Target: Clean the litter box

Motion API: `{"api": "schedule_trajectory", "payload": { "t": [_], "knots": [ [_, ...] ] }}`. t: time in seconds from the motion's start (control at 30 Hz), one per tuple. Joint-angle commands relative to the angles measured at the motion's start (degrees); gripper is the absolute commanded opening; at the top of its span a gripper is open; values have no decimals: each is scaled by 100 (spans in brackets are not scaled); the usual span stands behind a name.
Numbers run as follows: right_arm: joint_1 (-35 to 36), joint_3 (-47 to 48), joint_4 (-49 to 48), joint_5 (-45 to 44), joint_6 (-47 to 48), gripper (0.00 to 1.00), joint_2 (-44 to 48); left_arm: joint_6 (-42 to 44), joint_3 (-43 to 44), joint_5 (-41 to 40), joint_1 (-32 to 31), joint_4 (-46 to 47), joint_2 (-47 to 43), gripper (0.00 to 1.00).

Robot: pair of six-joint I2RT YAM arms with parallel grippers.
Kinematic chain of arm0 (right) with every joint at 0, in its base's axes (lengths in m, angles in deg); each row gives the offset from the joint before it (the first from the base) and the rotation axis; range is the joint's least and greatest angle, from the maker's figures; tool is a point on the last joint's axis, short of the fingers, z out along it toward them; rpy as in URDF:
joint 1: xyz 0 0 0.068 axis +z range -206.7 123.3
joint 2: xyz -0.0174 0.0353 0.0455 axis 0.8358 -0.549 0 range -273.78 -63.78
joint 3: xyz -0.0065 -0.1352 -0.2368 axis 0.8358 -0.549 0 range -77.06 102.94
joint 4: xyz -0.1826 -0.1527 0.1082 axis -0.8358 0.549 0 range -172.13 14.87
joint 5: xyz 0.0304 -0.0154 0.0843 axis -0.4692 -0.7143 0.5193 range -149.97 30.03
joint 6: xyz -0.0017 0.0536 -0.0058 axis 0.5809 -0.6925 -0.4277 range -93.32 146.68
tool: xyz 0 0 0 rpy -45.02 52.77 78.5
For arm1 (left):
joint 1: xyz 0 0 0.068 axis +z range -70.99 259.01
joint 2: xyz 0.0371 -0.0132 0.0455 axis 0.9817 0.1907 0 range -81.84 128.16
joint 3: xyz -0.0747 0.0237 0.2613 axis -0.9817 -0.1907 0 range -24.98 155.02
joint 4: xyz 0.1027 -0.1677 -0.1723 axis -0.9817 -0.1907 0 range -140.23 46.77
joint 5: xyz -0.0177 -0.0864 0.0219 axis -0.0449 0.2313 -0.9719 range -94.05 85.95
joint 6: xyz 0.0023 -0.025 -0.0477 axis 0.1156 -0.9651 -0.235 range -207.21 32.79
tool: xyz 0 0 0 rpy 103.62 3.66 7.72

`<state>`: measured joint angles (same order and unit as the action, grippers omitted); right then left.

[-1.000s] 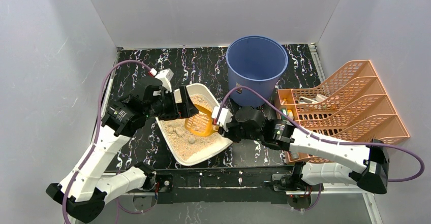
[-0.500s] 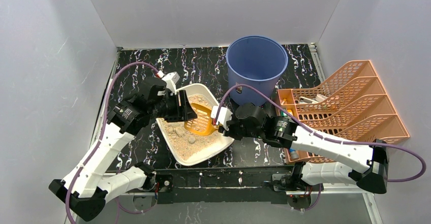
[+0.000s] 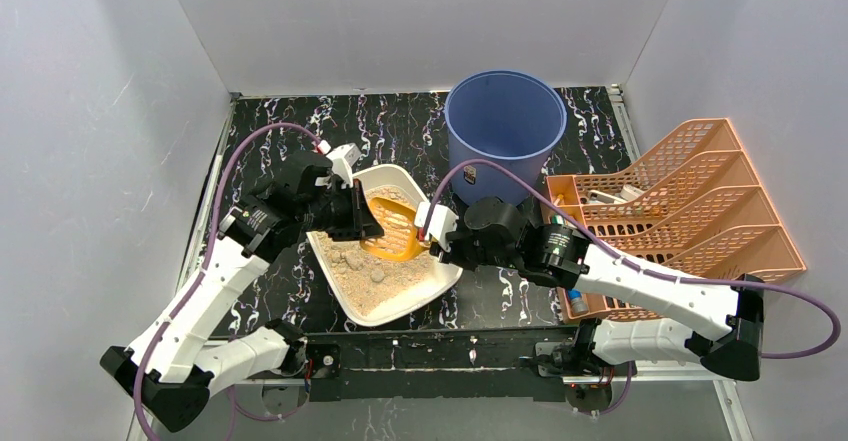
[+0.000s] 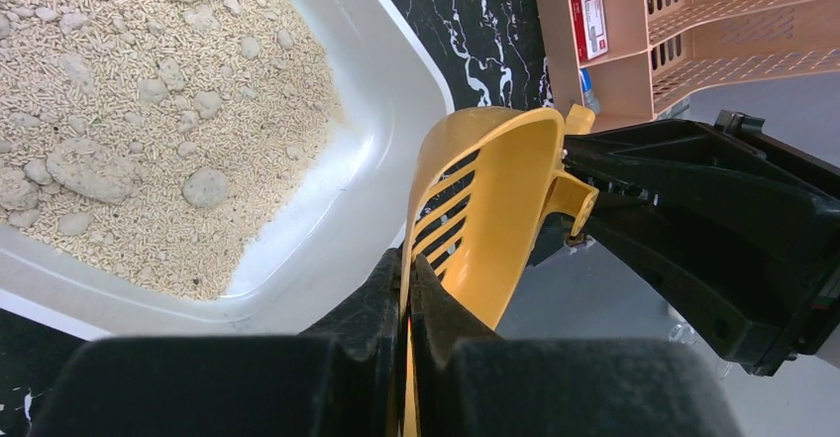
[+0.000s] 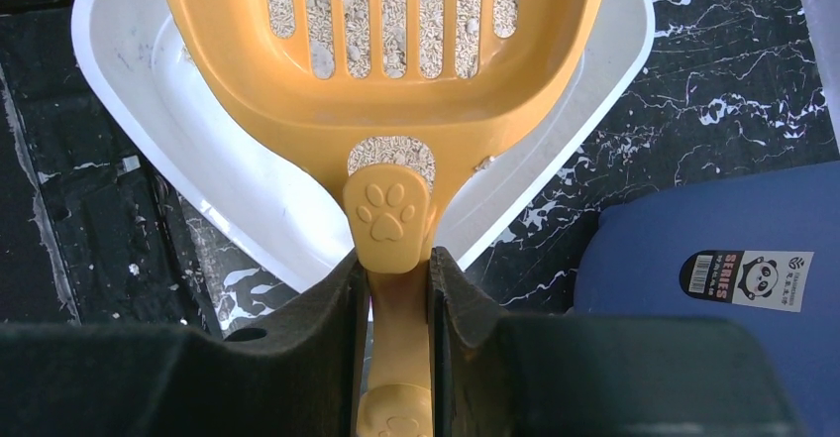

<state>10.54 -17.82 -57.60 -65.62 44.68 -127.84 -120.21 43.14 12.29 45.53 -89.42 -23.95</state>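
Litter box (image 5: 228, 179), white rounded tray, grainy litter (image 4: 149, 110), slotted orange scoop (image 5: 396, 110)

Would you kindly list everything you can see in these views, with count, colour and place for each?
shallow white rectangular plastic litter box: one, white, mid-table between the arms, holding tan litter
litter clumps: several, grey-tan, on the litter
slotted plastic scoop: one, orange-yellow, held over the litter box
tall round plastic bucket: one, blue, behind the box, to its right
lattice plastic rack: one, orange-pink, table's right side
marbled table: one, black with white veins
left arm, right arm: two, white and black
left claw: black, shut on the scoop's rim
right claw: black, shut on the scoop's handle
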Motion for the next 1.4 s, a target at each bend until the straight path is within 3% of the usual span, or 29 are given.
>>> {"api": "schedule_trajectory", "payload": {
  "t": [0.0,0.33,0.73,0.9,1.0,1.2,1.37],
  "knots": [
    [35,381,-148,-33,-68,3,48,43,-10,64,-1,-11,-39,0],
    [30,192,26,-225,-541,58,473,27,-270,-287,-1,144,-326,0],
    [26,76,288,-997,-2174,90,962,-161,-959,-284,14,592,-810,0],
    [-45,225,468,-1128,-3256,98,864,-239,-1094,-303,63,726,-1049,0],
    [-338,262,514,-713,-3791,98,825,-298,-1190,-272,107,806,-1153,0],
    [-2106,-59,78,1526,-4734,98,972,-537,-1617,-60,245,1208,-1449,0],
    [-2888,-608,-681,2989,-5430,98,1170,-1105,-2157,270,394,1901,-1768,0]
  ]
}}
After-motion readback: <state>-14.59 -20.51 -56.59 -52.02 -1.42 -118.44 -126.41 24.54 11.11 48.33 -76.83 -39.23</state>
